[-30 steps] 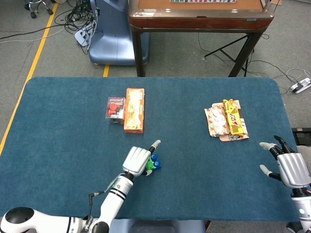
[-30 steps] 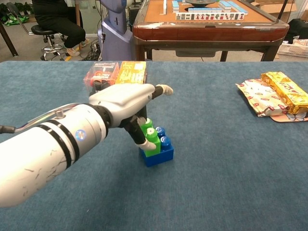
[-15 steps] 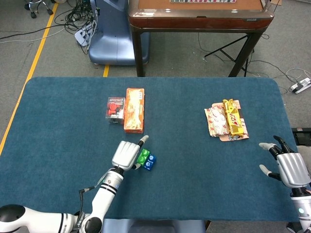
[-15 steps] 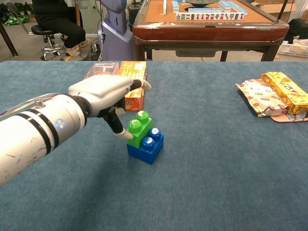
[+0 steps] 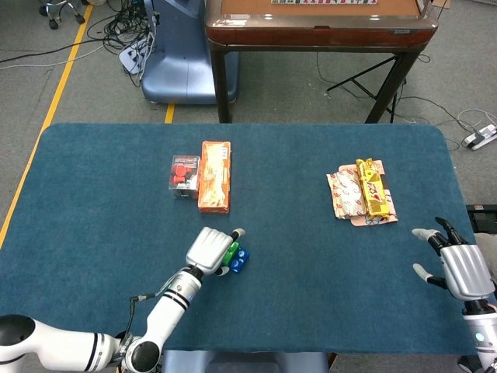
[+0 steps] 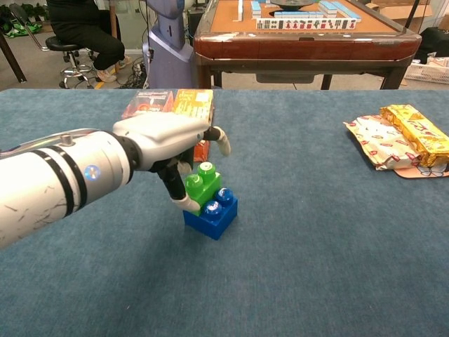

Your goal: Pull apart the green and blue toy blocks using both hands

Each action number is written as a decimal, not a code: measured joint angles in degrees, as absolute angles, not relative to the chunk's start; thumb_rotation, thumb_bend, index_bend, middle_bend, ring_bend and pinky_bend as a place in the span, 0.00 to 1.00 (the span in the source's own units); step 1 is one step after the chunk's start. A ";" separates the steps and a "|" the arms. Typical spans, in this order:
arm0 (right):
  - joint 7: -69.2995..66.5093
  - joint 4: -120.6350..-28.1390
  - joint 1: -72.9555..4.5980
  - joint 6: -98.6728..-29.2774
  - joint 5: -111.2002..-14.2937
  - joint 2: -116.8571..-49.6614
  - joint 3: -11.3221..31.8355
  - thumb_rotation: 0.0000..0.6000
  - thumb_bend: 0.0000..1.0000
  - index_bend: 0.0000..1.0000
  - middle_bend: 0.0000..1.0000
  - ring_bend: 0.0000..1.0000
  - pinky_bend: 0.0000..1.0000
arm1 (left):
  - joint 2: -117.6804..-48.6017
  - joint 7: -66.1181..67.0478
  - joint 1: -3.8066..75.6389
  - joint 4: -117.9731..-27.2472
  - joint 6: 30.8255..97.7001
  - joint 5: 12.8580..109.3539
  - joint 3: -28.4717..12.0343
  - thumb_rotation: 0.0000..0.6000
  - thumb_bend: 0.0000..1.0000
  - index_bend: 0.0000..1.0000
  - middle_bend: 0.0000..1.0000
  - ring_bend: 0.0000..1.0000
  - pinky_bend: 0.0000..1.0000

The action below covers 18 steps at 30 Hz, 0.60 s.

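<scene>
From above, the left hand sits over the joined blocks on the blue table, its fingers curled down around the green block, which stands on the blue block; both lie toward the robot from the orange box. Just left of that orange box is a clear packet with red pieces inside. Far to the right of the orange box lie a gold snack bar resting on a pale wrapper. Well toward the robot from those, at the table's edge, the right hand hangs with fingers spread and nothing in it. From the chest camera, the left hand covers the green block from its left, a fingertip pressed at the block's base where it meets the blue block; the two are still joined. The orange box shows just behind the hand, the red packet beside it, and the gold snack bar and wrapper lie far to its right.
</scene>
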<state>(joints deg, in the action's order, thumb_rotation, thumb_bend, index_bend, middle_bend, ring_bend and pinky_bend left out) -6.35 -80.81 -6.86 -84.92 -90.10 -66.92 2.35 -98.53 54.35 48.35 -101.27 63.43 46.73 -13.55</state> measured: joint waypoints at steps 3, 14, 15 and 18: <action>-6.53 -80.64 -6.83 -84.85 -90.02 -67.01 2.31 1.00 0.16 0.32 0.39 0.45 0.50 | -98.74 55.07 49.74 -100.87 63.27 45.82 -13.48 1.00 0.00 0.28 1.00 1.00 1.00; -7.71 -79.47 -6.75 -84.65 -89.96 -67.55 2.09 1.00 0.16 0.32 0.39 0.45 0.50 | -98.82 59.38 53.62 -100.69 64.75 40.18 -12.92 1.00 0.00 0.37 1.00 1.00 1.00; -7.76 -79.40 -6.76 -84.61 -89.96 -67.59 2.07 1.00 0.16 0.32 0.39 0.45 0.50 | -98.79 59.70 53.92 -100.70 64.97 39.70 -12.84 1.00 0.00 0.37 1.00 1.00 1.00; -7.98 -79.14 -6.83 -84.44 -89.95 -67.77 2.03 1.00 0.16 0.32 0.39 0.45 0.50 | -98.76 60.14 54.63 -100.66 65.61 38.36 -12.61 1.00 0.00 0.37 1.00 1.00 1.00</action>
<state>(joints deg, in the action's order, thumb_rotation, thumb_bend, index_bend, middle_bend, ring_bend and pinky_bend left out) -7.98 -79.14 -6.83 -84.44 -89.95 -67.77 2.03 -98.76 60.14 54.63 -100.66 65.61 38.36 -12.61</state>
